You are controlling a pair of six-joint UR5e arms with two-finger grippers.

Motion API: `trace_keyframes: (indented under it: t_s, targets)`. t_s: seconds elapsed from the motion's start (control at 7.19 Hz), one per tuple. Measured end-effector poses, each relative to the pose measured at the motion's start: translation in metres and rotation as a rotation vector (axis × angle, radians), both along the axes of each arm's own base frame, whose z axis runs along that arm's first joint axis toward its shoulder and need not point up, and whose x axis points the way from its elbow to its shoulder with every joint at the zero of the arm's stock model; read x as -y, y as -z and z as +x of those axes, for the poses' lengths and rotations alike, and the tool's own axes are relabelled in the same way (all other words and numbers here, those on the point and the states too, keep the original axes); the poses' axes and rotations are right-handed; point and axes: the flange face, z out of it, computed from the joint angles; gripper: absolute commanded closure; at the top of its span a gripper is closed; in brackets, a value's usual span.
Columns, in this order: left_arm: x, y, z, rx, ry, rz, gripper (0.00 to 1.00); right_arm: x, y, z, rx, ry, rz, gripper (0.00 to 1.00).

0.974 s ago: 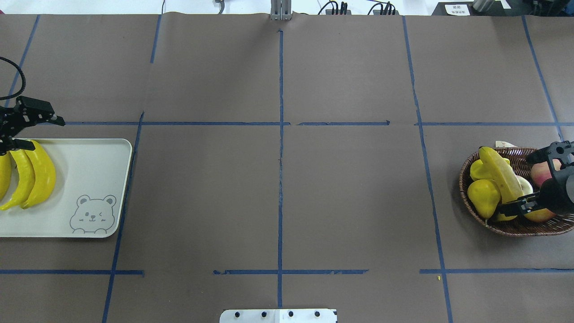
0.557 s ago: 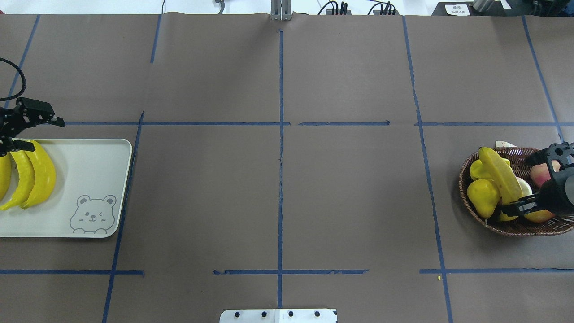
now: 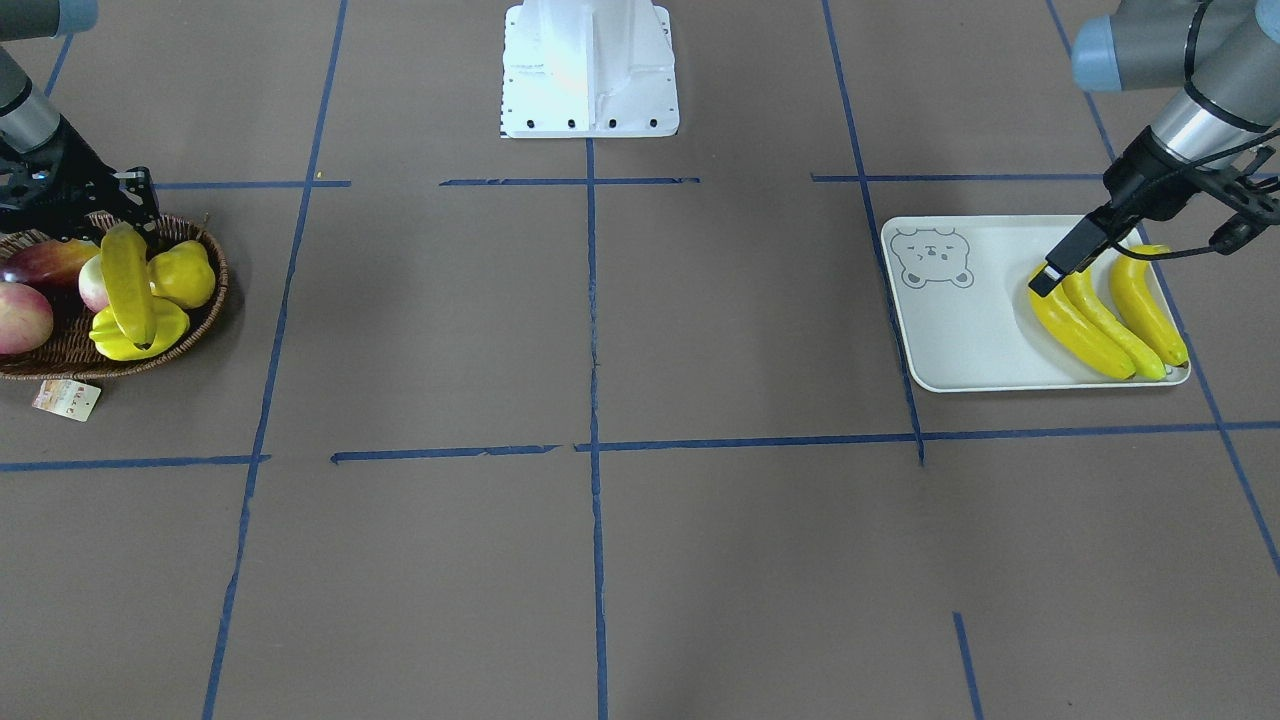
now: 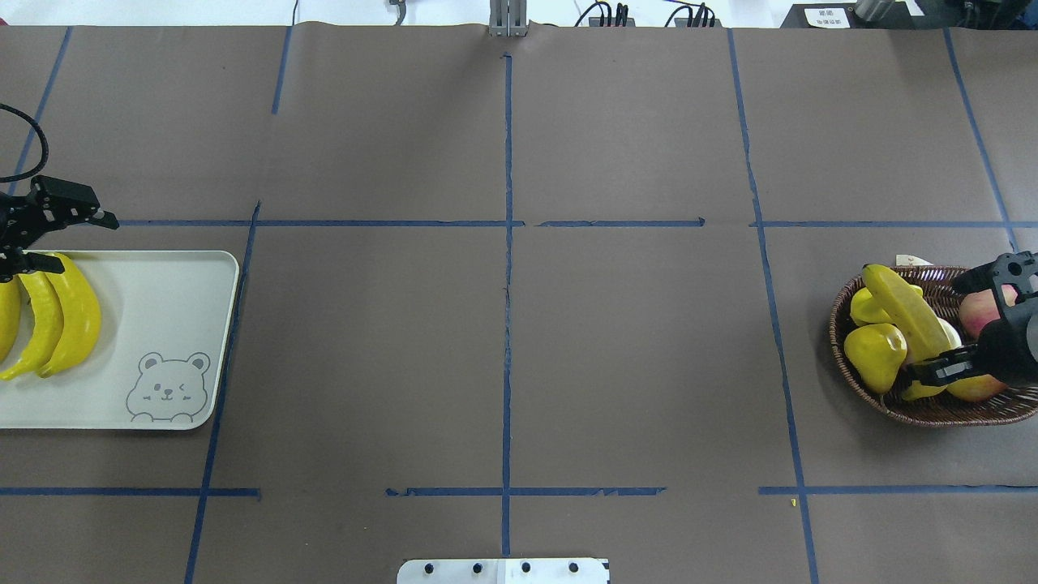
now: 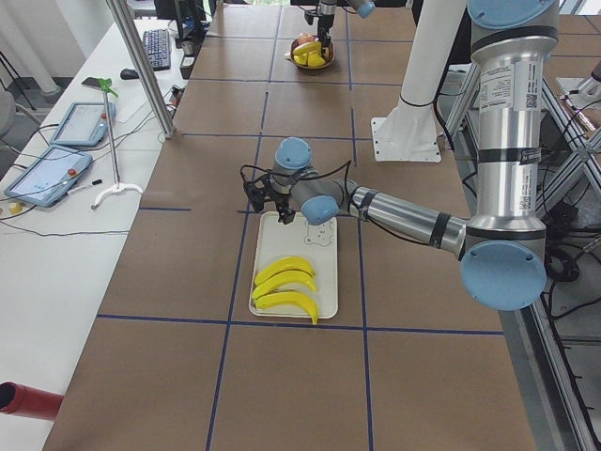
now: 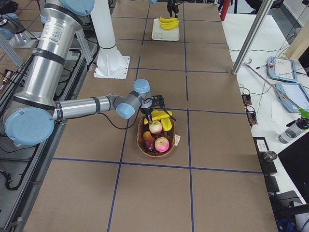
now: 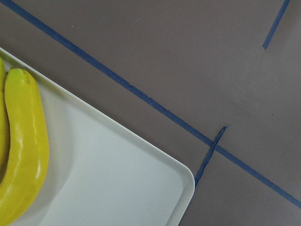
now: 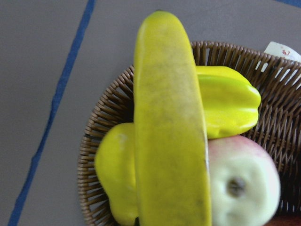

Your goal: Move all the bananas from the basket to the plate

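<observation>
Presently, in the overhead view, the right tool (image 4: 941,328) is hovering over the basket (image 4: 843,357) at the right end of the desk (image 4: 503,365). Its jaws are closed on the near end of the last banana (image 4: 900,304). That banana is lying on top of the other fruit. A pear-shaped fruit (image 4: 874,353), a starfruit (image 4: 861,307) and apples (image 4: 977,312) are crowding it on both sides. The left tool (image 4: 77,241) is standing with its jaws wide apart and gripping nothing, over the far edge of the plate (image 4: 162,324). Three bananas (image 4: 61,316) are lying side by side on that plate.

In the front-facing view, one finger of the left tool is pointing down just beside the ends of the three bananas; whether it is touching them cannot be told. A paper tag (image 3: 66,399) is lying on the desk just outside the basket.

In the exterior left view, the near arm is reaching over the plate's far end. Tablets (image 5: 47,169) are sitting on a white side desk.

In the exterior right view, the near arm is covering the basket's far rim.

In the left wrist view, one banana, a plate corner and a blue tape line (image 7: 155,106) are showing.

In the right wrist view, the last banana is filling the centre, hiding part of the pear-shaped fruit and of an apple.
</observation>
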Motion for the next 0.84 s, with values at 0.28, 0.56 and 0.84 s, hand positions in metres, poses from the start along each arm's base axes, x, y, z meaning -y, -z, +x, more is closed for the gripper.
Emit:
trace_keyframes:
  t_s: [0.28, 0.56, 0.84]
  targets:
    - [0.0, 0.006, 0.005, -0.006, -0.009, 0.011, 0.0, 0.008, 0.032, 0.024, 0.077, -0.027, 0.005, 0.98]
    - [0.002, 0.022, 0.017, -0.028, -0.028, 0.044, 0.0, 0.021, 0.064, 0.038, 0.183, -0.02, -0.001, 0.97]
    - [0.008, 0.063, 0.041, -0.076, -0.06, 0.111, 0.0, 0.045, 0.093, 0.021, 0.256, -0.022, 0.009, 0.95]
